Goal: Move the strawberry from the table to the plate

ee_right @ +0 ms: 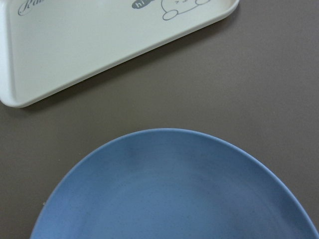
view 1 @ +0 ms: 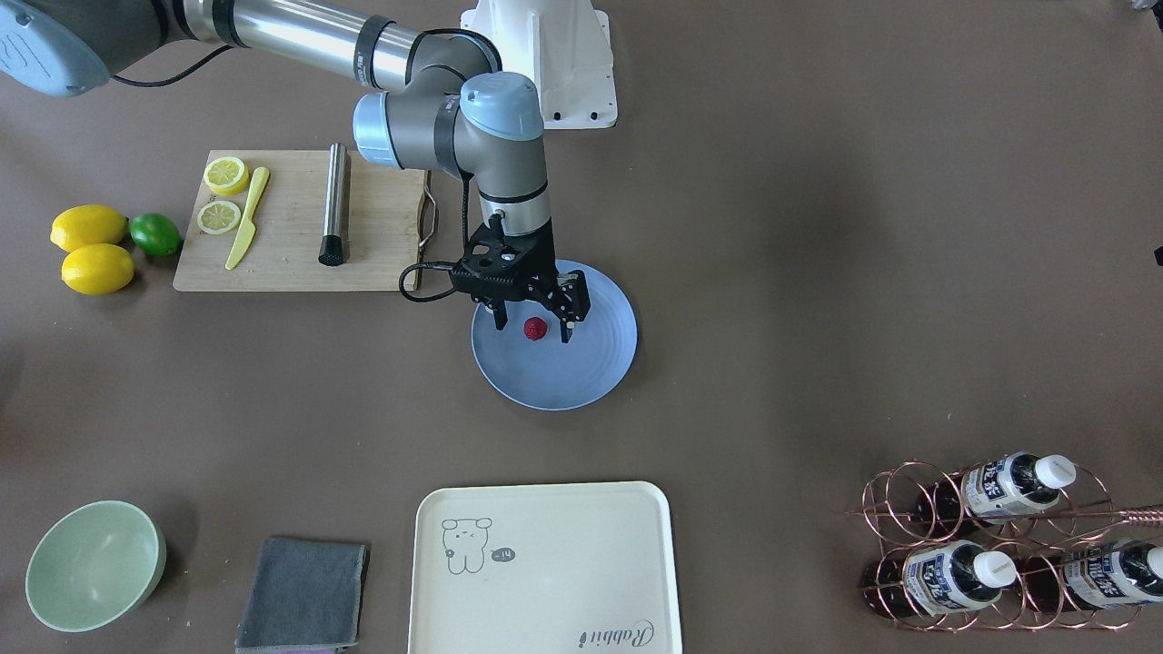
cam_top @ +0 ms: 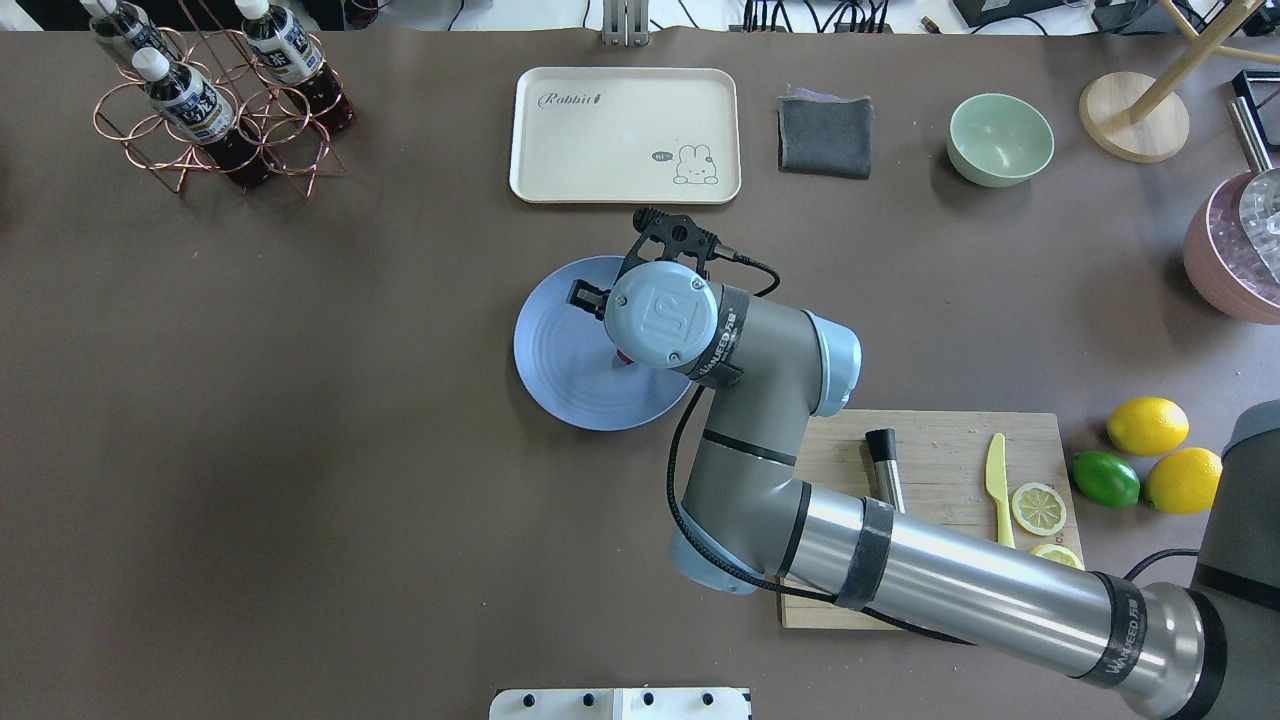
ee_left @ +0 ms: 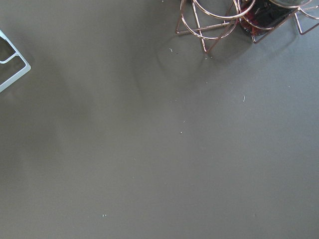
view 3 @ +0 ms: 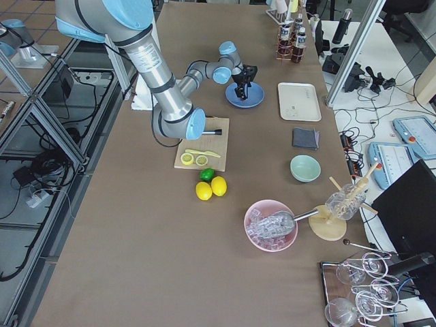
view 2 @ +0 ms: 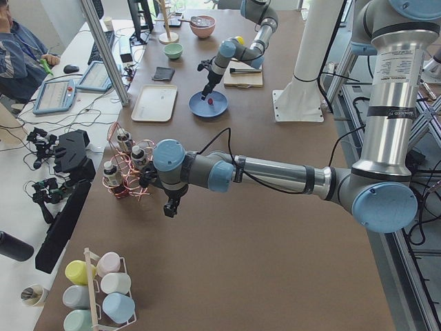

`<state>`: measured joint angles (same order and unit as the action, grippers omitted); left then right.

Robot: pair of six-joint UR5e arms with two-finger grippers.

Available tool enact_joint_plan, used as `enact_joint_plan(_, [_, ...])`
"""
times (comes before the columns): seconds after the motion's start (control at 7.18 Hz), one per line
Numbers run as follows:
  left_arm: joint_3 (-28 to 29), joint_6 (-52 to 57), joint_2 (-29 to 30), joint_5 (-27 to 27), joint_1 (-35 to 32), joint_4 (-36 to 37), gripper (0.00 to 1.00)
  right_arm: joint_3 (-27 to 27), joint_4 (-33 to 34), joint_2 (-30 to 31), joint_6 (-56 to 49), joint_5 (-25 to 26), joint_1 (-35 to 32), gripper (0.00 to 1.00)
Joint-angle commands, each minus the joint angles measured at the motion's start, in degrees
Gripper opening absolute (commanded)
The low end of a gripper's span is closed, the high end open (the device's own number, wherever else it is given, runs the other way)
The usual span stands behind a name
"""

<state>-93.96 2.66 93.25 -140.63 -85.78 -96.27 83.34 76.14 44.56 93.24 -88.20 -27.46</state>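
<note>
Exterior front-facing view: right arm's black two-finger end effector point(view 1: 531, 327) seen spread wide, low over round light blue matte plate point(view 1: 563, 381), nothing gripped. Tiny dark red bumpy strawberry point(view 1: 534, 329) seen lying on plate between fingertips, apparently touched by neither. Placement judged done; only retreat judged left. Risk: berry clipped by fingertip if withdrawal is made sideways or tilted, then rolled over low rim onto brown-grey matte counter point(view 1: 818, 272). Plate could be dragged if scraped. Left end effector point(view 2: 168, 209) empty; whether open or closed cannot be told.
</note>
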Motion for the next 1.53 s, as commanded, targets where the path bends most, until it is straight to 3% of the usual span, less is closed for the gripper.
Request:
enact_joint_plan(0.0, [0.09, -0.02, 0.00, 0.00, 0.00, 0.20, 0.98, 5.84, 9.14, 0.62, -7.23, -9.75, -7.83, 0.99])
enact_joint_plan(0.14, [0.18, -0.11, -0.96, 0.09, 0.00, 0.29, 0.98, 7.79, 13.20, 2.62, -14.24, -15.28, -13.27, 0.99])
enact_joint_plan(0.56, [0.18, 0.06, -1.67, 0.79, 0.00, 0.64, 0.98, 19.11, 17.79, 19.55, -43.83, -28.40, -31.02, 0.99])
enact_joint_plan(0.97, [0.53, 0.32, -1.67, 1.14, 0.00, 2.23, 0.98, 21.87, 29.22, 25.03, -71.26, -30.80, -43.17, 0.99])
enact_joint_plan(1.11, [1.49, 2.94, -1.67, 1.14, 0.00, 2.31, 0.98, 21.69, 28.89, 28.88, -80.06, -33.50, -47.30, 0.99])
enact_joint_plan(1.39, [3.86, 5.51, -1.32, 1.14, -0.09, 2.32, 0.98, 21.25, 28.80, 35.30, -93.27, -34.15, -53.90, 0.99])
